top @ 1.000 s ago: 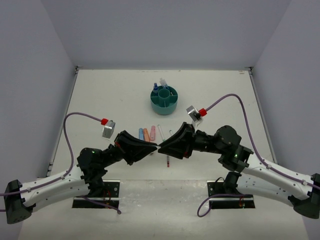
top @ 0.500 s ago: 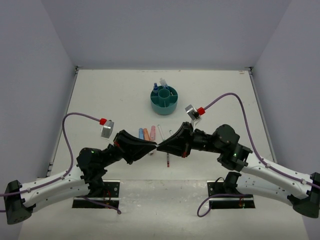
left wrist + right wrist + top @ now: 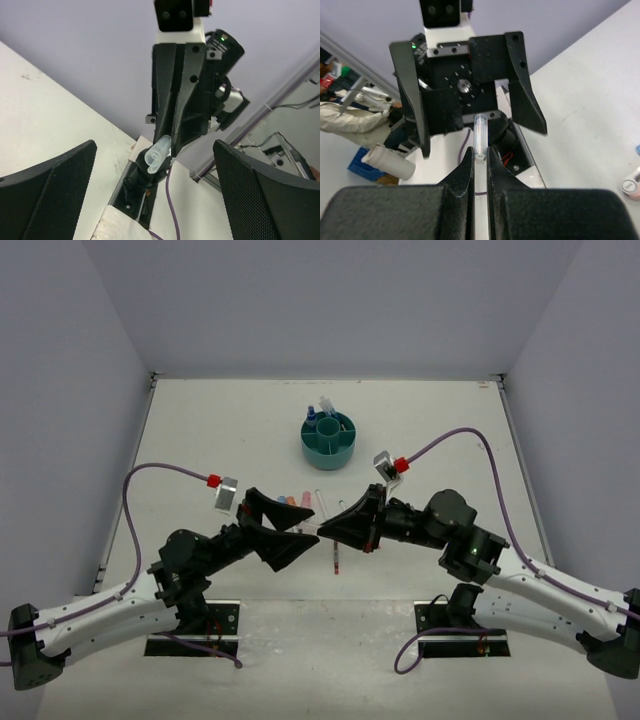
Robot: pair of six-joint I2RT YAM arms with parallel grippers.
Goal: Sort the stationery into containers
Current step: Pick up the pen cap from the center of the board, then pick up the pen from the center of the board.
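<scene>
Pen (image 3: pixel 480 131) clamped in right gripper (image 3: pixel 480 154), long axis pointing straight out ahead of it.
Left gripper (image 3: pixel 465 87) jaws wide apart opposite; left wrist view shows pen end-on.

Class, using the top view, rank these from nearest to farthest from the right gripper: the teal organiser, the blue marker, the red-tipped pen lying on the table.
From the right gripper, shut on a clear pen:
1. Red-tipped pen, just on its near side.
2. Blue marker, off to its left.
3. Teal organiser, well beyond, towards the far edge.
</scene>
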